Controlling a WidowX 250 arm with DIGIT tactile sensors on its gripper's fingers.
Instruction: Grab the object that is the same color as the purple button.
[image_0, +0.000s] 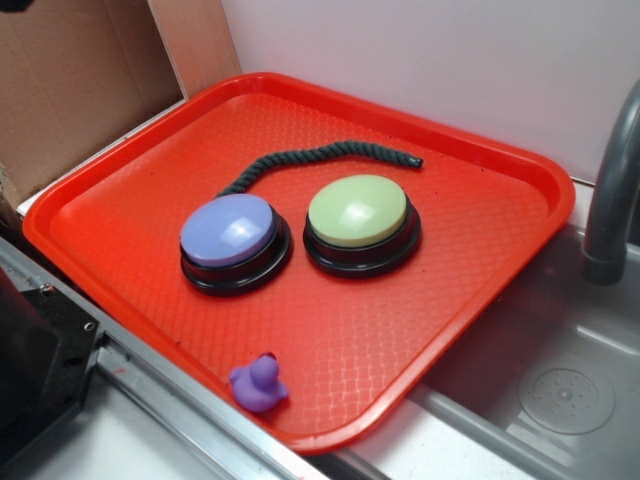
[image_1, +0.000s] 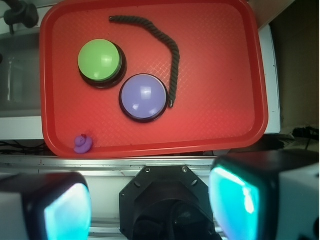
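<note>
- Wrist view alone shows the jaws spread wide, empty, clear of the red tray (image_1: 150, 147).
- Exterior view alone shows the purple duck (image_0: 258, 383) upright beside the tray's rim; purple button (image_0: 229, 231) well apart.

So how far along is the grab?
Nothing looks done yet. The purple duck sits untouched in a corner of the red tray, apart from the purple button. The gripper is open, high above, off the tray's edge. Approach, descent and closing remain.
</note>
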